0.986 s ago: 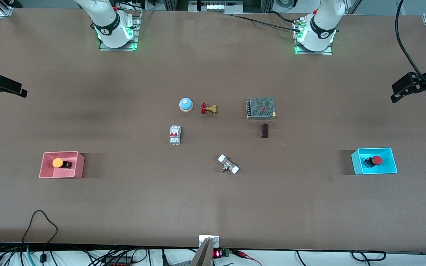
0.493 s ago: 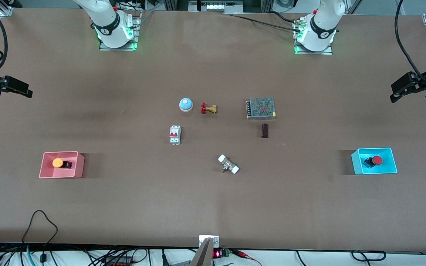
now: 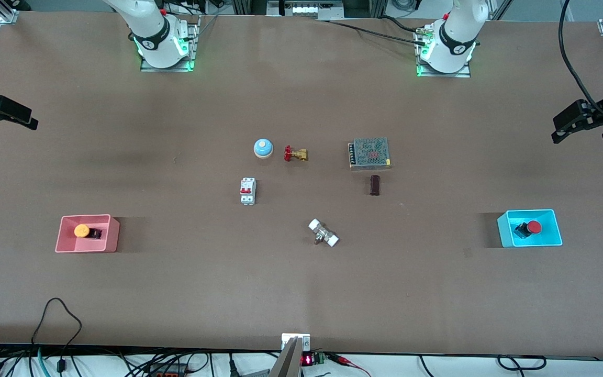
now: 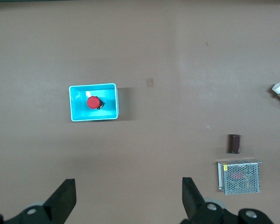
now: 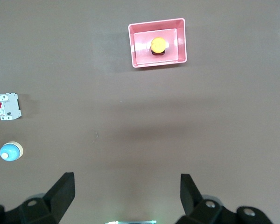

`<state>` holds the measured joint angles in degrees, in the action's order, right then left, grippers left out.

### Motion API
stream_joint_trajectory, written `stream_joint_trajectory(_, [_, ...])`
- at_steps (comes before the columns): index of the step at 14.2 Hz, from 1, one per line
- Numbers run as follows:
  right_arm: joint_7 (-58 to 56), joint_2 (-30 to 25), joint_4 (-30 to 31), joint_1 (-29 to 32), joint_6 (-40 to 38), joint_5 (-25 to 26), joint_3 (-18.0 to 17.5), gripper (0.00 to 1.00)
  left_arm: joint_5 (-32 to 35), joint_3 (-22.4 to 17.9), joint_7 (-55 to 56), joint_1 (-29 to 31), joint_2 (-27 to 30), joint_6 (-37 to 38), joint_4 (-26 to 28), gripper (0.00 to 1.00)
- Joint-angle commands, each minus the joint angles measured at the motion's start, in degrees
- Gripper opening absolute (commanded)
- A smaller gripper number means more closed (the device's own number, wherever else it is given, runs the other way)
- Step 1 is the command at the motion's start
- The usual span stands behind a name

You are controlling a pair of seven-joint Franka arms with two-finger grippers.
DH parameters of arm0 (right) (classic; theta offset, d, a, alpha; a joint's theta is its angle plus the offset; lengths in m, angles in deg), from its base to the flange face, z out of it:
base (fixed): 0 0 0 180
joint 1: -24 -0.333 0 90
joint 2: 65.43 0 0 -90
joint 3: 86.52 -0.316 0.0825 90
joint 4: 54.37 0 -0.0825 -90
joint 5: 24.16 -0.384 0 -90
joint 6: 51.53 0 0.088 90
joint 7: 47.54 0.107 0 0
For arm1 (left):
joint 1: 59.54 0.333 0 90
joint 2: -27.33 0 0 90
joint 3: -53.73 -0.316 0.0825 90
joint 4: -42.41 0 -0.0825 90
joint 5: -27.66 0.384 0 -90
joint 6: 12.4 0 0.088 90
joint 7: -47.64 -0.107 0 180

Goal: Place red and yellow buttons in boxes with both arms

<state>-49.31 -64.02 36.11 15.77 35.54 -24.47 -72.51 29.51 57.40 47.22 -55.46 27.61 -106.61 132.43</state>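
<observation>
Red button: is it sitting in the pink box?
No, the red button lies in the cyan box; the pink box holds the yellow button.

I cannot read any text, brand or number in these views. My arm bases (image 3: 164, 39) each carry a small round dark mark, but its sign is too small to make out, and a yellow sticker on the corner of the mesh-covered metal unit (image 4: 239, 177) is also unreadable. A small red lit display (image 3: 306, 359) sits at the table edge nearest the front camera, and its digits I cannot tell
</observation>
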Motion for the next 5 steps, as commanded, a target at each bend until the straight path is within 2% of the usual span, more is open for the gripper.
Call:
stream_joint_trajectory(1, [-0.2, -1.7, 1.8, -0.9, 0.8, 0.8, 0.4, 1.00, -0.9, -5.0, -1.3, -4.7, 1.5, 0.9, 0.5, 1.00])
stream_joint_trajectory(5, [-0.2, -1.7, 1.8, -0.9, 0.6, 0.8, 0.5, 1.00, -0.8, -4.5, -0.8, -4.2, 1.5, 0.9, 0.4, 1.00])
